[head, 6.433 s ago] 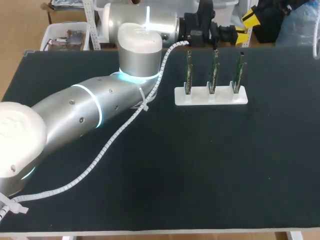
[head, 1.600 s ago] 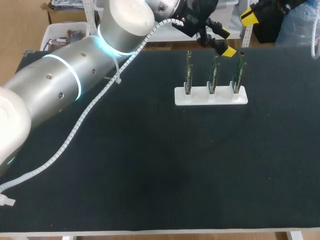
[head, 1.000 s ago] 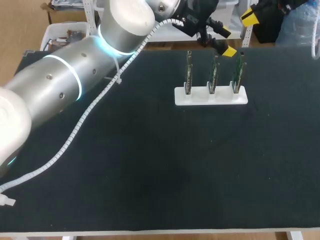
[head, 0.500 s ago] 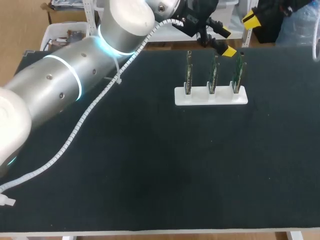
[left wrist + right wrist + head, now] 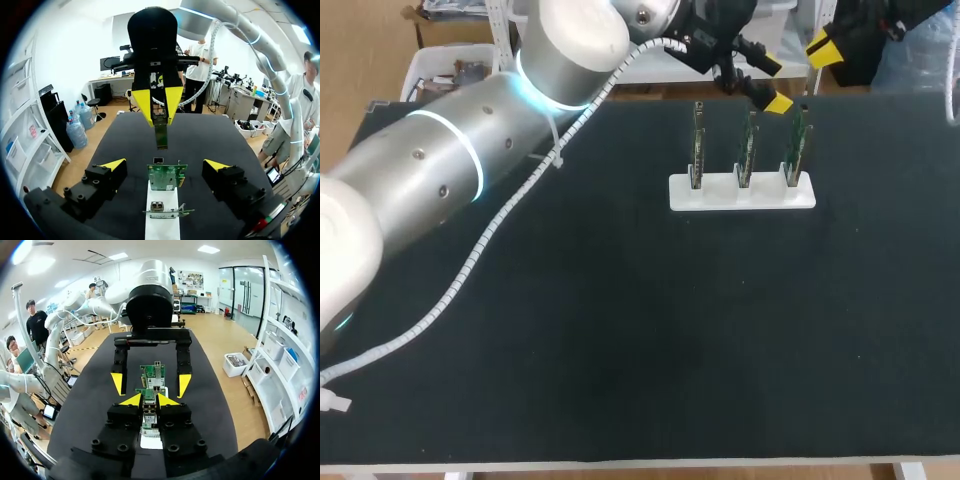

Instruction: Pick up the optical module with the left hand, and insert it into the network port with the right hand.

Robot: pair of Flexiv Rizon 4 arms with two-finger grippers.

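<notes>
Holding the optical module [image 5: 160,134] pinched between the closed fingers of my right gripper [image 5: 159,112], I have it hanging tip-down just above the port [image 5: 158,160] on a green card [image 5: 166,177]. My left gripper [image 5: 164,165] stands wide open and empty, flanking that card. Lowered tilted or off-line, the module could jam on the port's edge, slip in my grip, or knock the card in its white stand [image 5: 162,225].

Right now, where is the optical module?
Left wrist view: the optical module hangs in the right claw, ahead of the left claw, beyond the circuit boards.
</notes>
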